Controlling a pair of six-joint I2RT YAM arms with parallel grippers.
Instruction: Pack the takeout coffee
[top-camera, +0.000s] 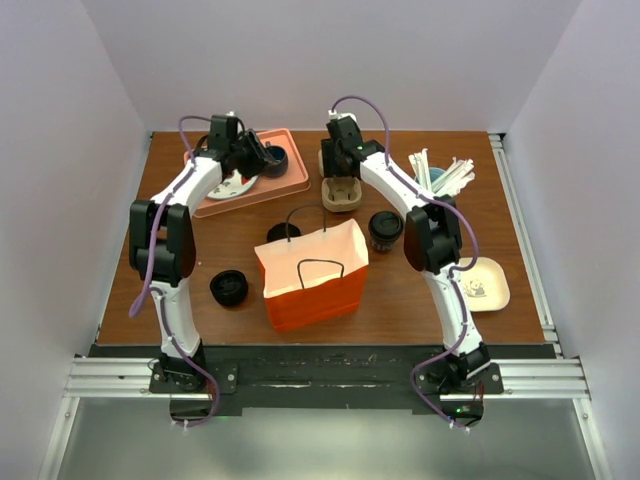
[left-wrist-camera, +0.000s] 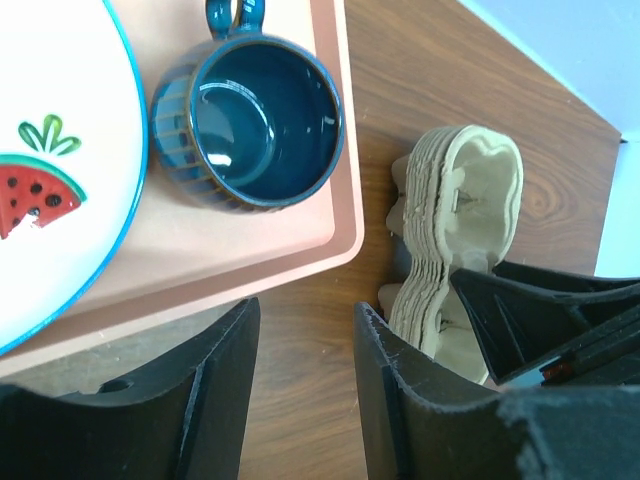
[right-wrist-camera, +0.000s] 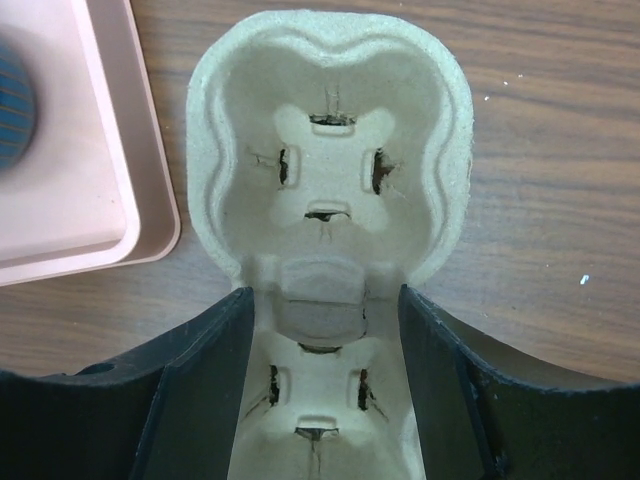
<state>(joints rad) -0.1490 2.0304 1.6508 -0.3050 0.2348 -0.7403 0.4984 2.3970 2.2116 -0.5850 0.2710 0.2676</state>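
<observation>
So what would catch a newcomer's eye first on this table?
The bright orange paper bag standing in the middle of the table grabs attention first. Just behind it, the right gripper straddles a pale pulp cup carrier. At the back left, a watermelon plate sits on a pink tray.

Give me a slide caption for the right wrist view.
Right gripper, jaws open, poised over a beige moulded-pulp cup carrier beside a pink plastic tray.

Orange bag (top-camera: 315, 295), pink tray (left-wrist-camera: 250, 240), navy mug (left-wrist-camera: 250, 120), watermelon-print plate (left-wrist-camera: 50, 150), beige carrier (right-wrist-camera: 330, 120), black-lidded dark takeout coffee (top-camera: 385, 230)
</observation>
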